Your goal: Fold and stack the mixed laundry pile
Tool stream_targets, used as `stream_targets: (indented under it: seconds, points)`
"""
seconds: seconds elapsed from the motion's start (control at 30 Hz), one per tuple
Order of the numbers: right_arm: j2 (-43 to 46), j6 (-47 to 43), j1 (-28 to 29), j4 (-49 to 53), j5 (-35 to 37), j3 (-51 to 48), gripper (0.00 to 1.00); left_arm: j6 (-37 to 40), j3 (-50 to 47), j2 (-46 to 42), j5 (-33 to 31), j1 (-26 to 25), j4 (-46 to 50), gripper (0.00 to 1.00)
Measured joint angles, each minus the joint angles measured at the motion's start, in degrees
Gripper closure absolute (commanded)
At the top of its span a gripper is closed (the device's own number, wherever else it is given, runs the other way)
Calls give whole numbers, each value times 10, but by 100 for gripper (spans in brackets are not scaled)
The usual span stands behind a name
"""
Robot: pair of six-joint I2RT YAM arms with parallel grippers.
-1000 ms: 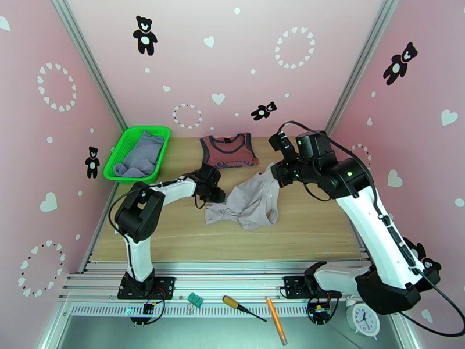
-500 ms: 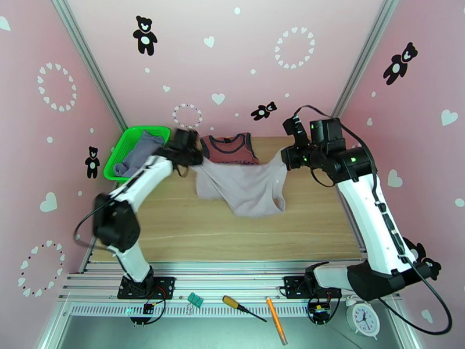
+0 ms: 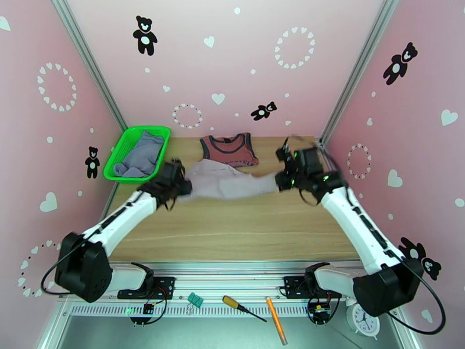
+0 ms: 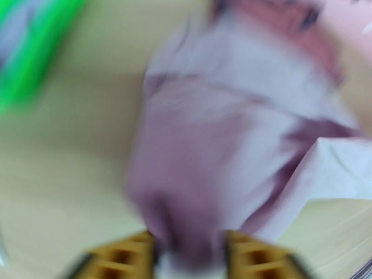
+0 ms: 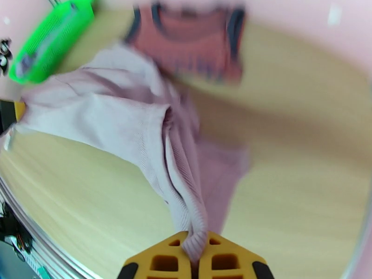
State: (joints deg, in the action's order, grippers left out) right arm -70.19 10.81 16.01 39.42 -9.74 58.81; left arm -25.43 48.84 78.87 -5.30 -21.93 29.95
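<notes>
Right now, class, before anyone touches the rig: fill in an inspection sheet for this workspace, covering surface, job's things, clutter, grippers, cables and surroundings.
Surface: wooden table, flat, no spills seen.
Job's things: pale lilac shirt stretched between both grippers; rust-red top lying flat at the far edge; blue-grey piece inside the green basket, far left.
Clutter: screwdriver, orange stick, green clips and white clock, all in front of the arm bases.
Grippers: left gripper jaws apart, shirt cloth between them, view blurred; right gripper shut on the shirt's other end.
Cables: black cable looping beside the right arm's base.
Surroundings: pink walls with bear and heart stickers.
</notes>
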Motion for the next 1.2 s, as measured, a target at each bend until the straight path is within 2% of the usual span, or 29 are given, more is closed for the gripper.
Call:
stream_targets:
  seconds: [0.1, 0.23, 0.33, 0.4, 0.5, 0.53, 0.73, 0.9, 1.03, 1.2]
  points:
    - [15, 25, 0, -19, -4, -101, 100, -28, -26, -3, -15, 0, 20, 1]
    - [64, 47, 0, -26, 0, -160, 100, -42, -16, -40, -39, 0, 38, 2]
    - [93, 54, 0, -39, 5, -162, 100, -44, 14, -44, -44, 0, 47, 6]
    - [100, 57, 0, -49, 10, -162, 100, -46, 25, -33, -41, 3, 43, 17]
    - [98, 61, 0, -54, 14, -162, 100, -42, 39, 16, -22, 19, 33, 29]
    - [97, 62, 0, -55, 15, -162, 100, -40, 47, 41, -13, 28, 30, 30]
    - [92, 62, 0, -57, 14, -164, 100, -18, 147, 181, 15, 50, 17, 32]
    - [87, 64, 0, -58, 15, -164, 100, 0, 244, 244, 22, 51, 9, 32]
    - [78, 64, 0, -60, 15, -164, 100, 8, 316, 308, 32, 61, 5, 37]
    - [72, 64, 0, -62, 15, -164, 100, 16, 355, 383, 41, 73, 7, 42]
